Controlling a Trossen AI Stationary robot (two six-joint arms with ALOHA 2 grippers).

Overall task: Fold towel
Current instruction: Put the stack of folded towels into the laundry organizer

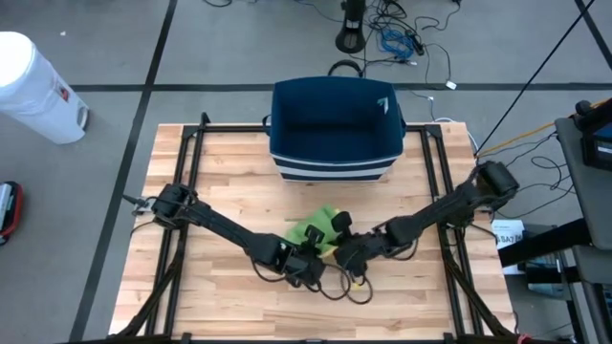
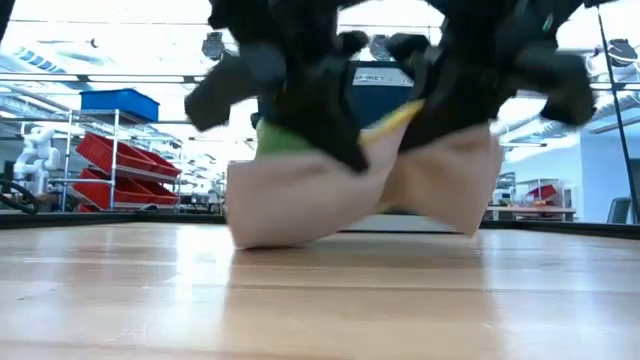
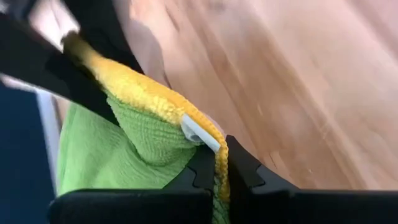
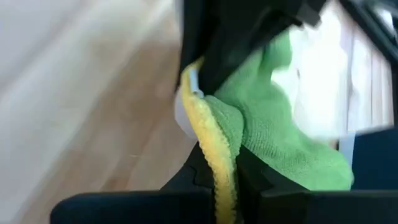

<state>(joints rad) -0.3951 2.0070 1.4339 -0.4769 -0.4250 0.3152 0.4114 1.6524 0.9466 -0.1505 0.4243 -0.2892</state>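
**Both grippers pinch the towel's yellow hem**

Wooden table [image 1: 229, 172] carries a blue bin [image 1: 335, 129] at its far edge. I see the green towel [image 1: 316, 229] bunched near the front centre, its long axis undecidable. My left gripper [image 1: 311, 270] and right gripper [image 1: 349, 256] reach inward, nearly touching, each clamped on the hem. Bare boards lie on both sides.

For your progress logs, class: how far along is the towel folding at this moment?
Done: both grippers have shut on the yellow edge of the green towel, left gripper, right gripper. In hand: the towel hangs bunched, sagging to the wooden table. Left: no flat fold shows yet.
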